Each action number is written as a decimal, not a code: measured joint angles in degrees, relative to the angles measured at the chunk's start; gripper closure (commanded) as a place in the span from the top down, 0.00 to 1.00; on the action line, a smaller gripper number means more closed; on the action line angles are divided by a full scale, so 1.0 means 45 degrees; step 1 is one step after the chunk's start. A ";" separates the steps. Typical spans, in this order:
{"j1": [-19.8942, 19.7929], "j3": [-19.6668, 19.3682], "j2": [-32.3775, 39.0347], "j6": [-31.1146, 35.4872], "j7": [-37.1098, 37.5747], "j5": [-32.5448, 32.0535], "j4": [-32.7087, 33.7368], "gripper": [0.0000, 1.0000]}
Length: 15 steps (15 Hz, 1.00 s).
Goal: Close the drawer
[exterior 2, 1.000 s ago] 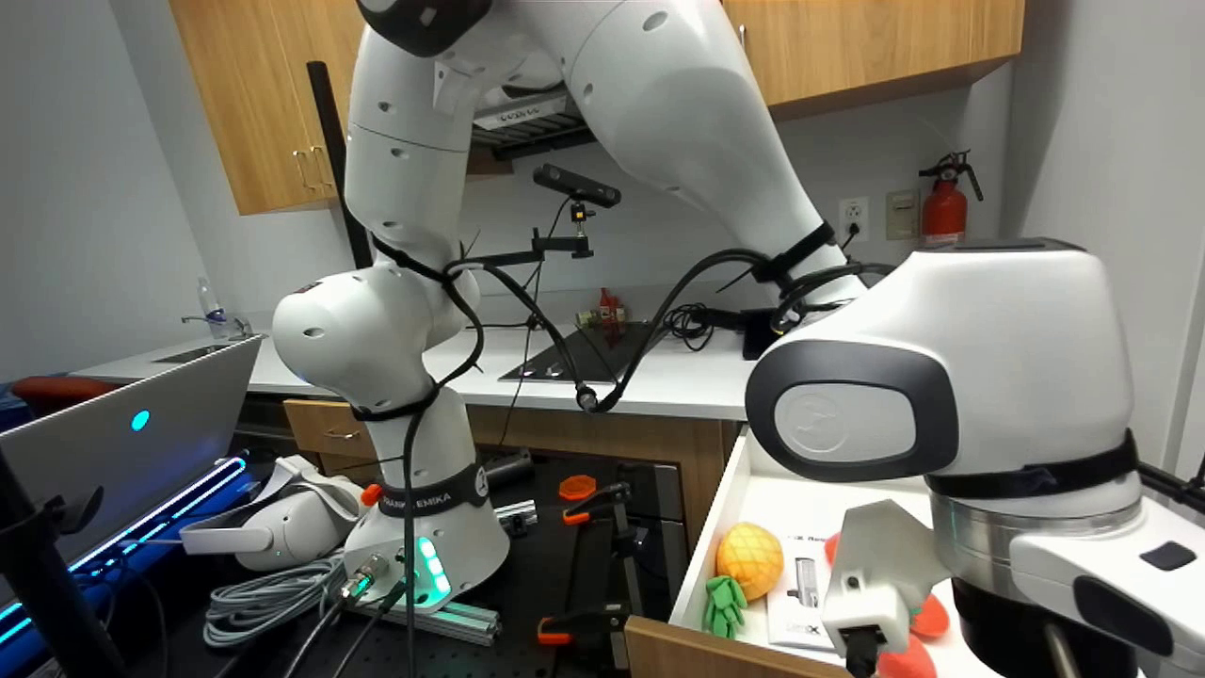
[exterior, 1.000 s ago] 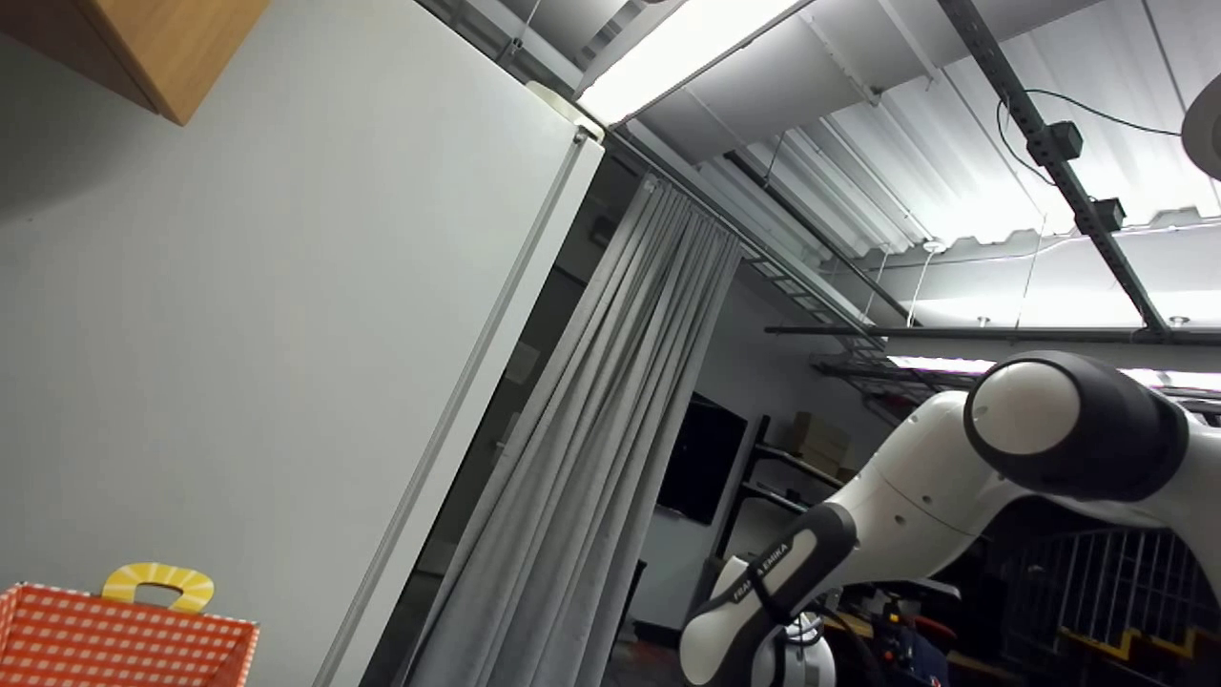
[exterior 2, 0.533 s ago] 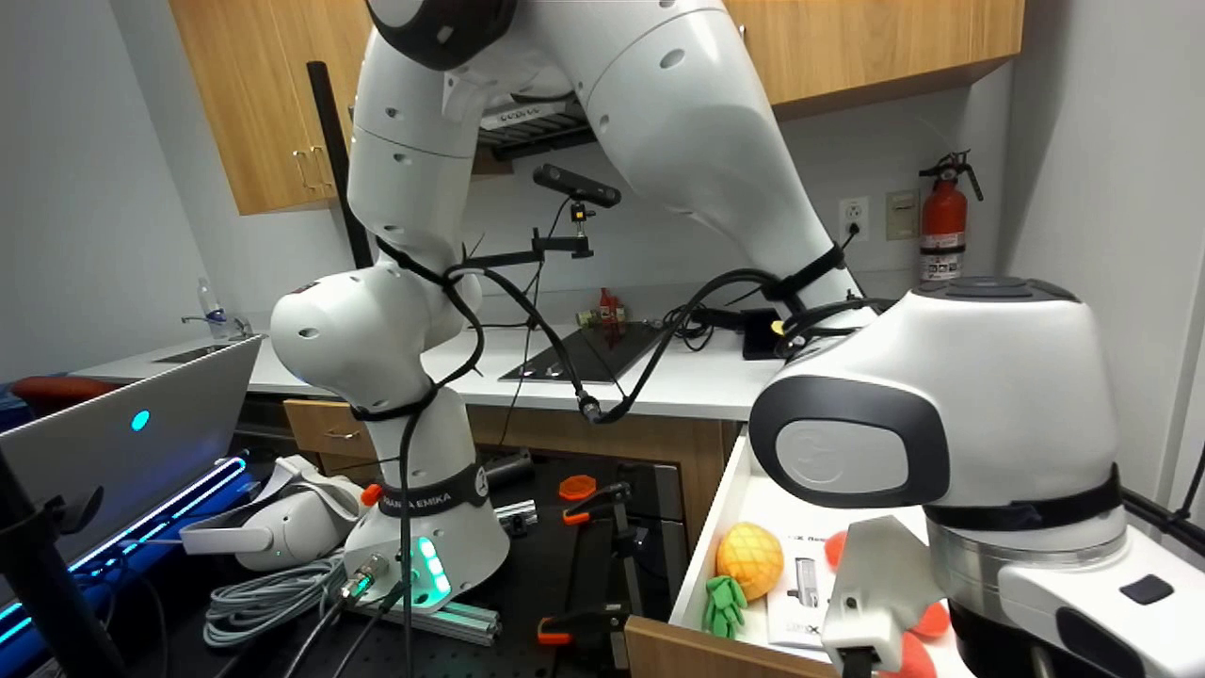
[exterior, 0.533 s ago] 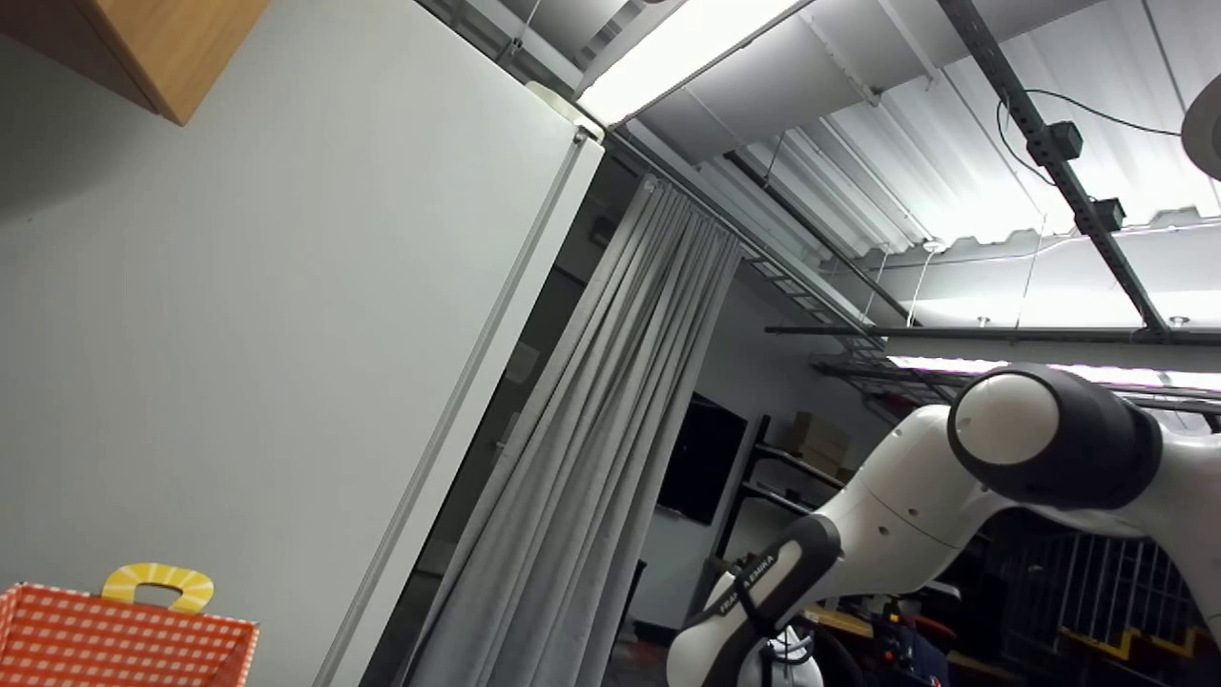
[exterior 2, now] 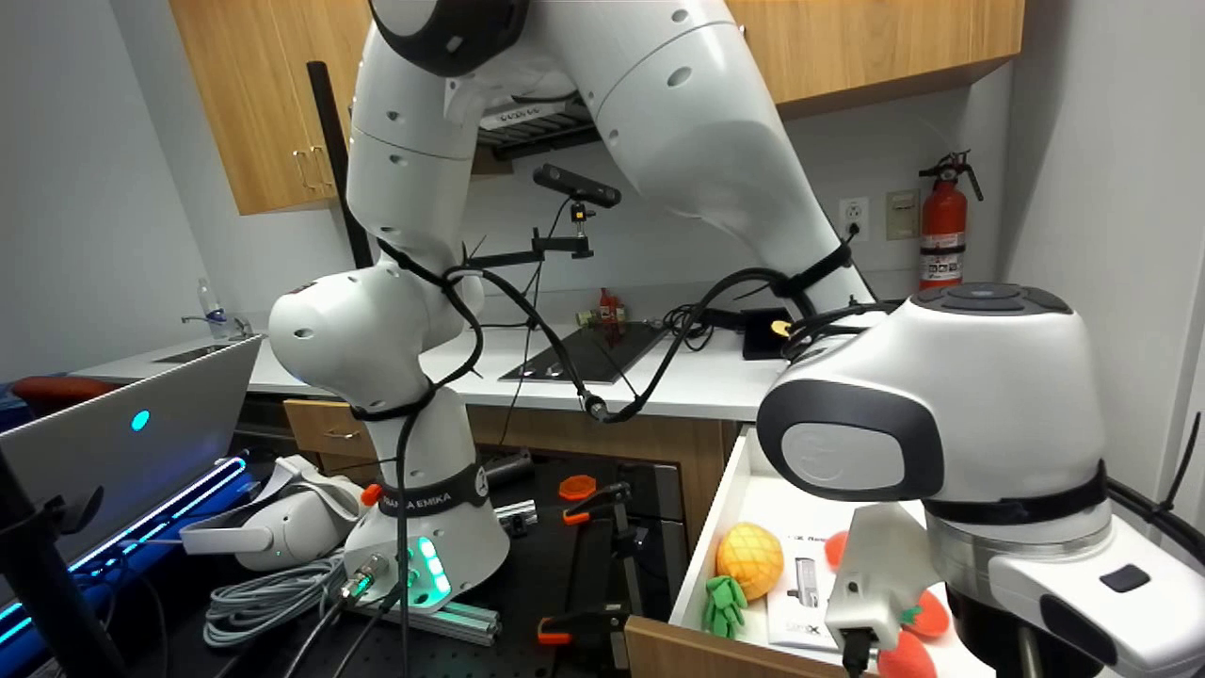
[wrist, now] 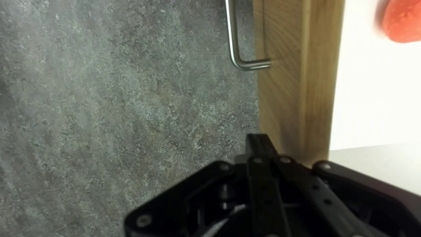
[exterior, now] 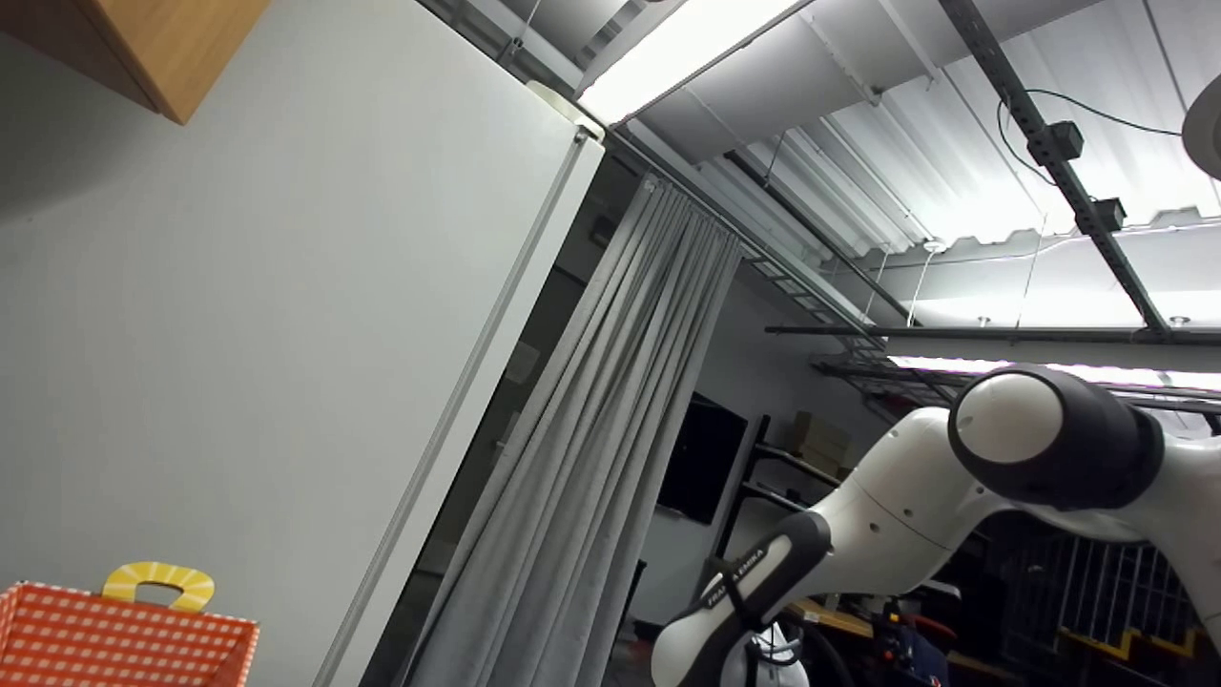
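Sitting right by drawer (wrist: 319, 82) front, gripper (wrist: 261, 139) fingers pinched together, nothing in between; touching or not, can't tell. Drawer pulled out, 2–3 o'clock in wrist view, handle (wrist: 233, 39) around 1.

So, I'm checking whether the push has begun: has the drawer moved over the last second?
No: in an exterior view the drawer shows no visible shift, either way, against the lower orange-tipped clamp.
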 measured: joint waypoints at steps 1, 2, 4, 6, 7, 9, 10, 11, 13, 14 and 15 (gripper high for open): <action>-0.0031 0.0130 0.0003 0.0000 -0.0001 0.0091 0.0000 0.00; -0.0041 0.0203 -0.0003 0.0023 -0.0005 0.0160 0.0005 0.00; -0.0076 0.0342 -0.0002 0.0027 -0.0014 0.0245 0.0007 0.00; -0.0104 0.0497 -0.0004 0.0061 -0.0014 0.0281 0.0010 0.00; -0.0117 0.0576 -0.0005 0.0103 -0.0014 0.0311 0.0010 0.00; -0.0145 0.0771 -0.0013 0.0116 -0.0018 0.0435 0.0006 0.00; -0.0145 0.0887 -0.0019 0.0120 -0.0021 0.0507 -0.0003 0.00; -0.0145 0.1043 -0.0031 0.0122 -0.0021 0.0576 -0.0024 0.00; -0.0133 0.1446 -0.0032 0.0149 -0.0021 0.0792 -0.0043 0.00; -0.0109 0.1673 -0.0031 0.0172 -0.0021 0.0904 -0.0061 0.00; -0.0080 0.1899 -0.0026 0.0211 -0.0021 0.1017 -0.0082 0.00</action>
